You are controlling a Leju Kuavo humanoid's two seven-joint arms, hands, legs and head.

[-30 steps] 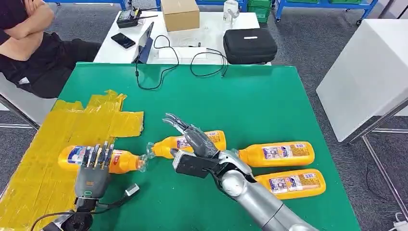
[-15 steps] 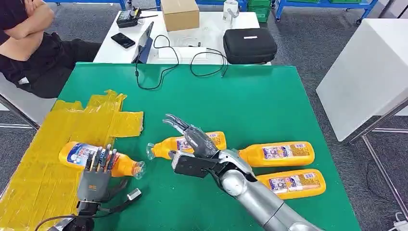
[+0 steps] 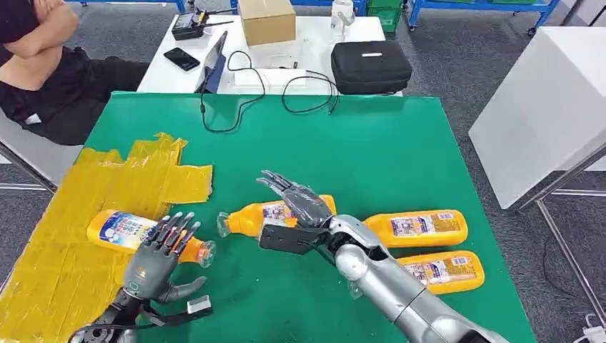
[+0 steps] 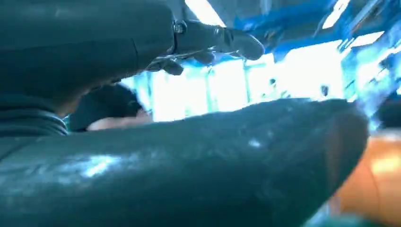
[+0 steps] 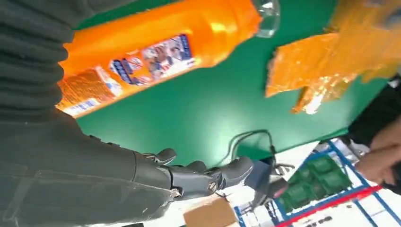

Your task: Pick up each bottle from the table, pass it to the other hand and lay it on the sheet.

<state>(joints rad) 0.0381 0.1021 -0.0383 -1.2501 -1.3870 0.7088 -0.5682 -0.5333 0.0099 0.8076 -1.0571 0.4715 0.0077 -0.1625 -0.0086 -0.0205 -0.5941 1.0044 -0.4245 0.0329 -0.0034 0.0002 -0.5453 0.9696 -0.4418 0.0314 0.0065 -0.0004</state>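
An orange bottle (image 3: pixel 120 229) lies on its side on the yellow sheet (image 3: pixel 78 264), its clear neck reaching over the green table (image 3: pixel 371 143). My left hand (image 3: pixel 159 256) hovers just near of it, fingers spread, holding nothing; its thumb (image 4: pixel 189 161) looms large in the left wrist view. My right hand (image 3: pixel 296 205) is open with straight fingers over a second bottle (image 3: pixel 251 216), which the right wrist view shows as the bottle (image 5: pixel 156 52) below the fingers (image 5: pixel 203 177). Two more bottles (image 3: pixel 414 228) (image 3: pixel 444 271) lie to the right.
A black cable (image 3: pixel 236 107) trails onto the table's far edge. Behind stands a white table (image 3: pixel 271 64) with a black case (image 3: pixel 370 66), a cardboard box (image 3: pixel 267 20) and a phone (image 3: pixel 182 59). A person (image 3: pixel 43 64) sits at far left. Another white table (image 3: pixel 543 107) stands right.
My left hand has risen near the bottle on the sheet and spread its fingers. My right hand has shifted slightly right over the second bottle.
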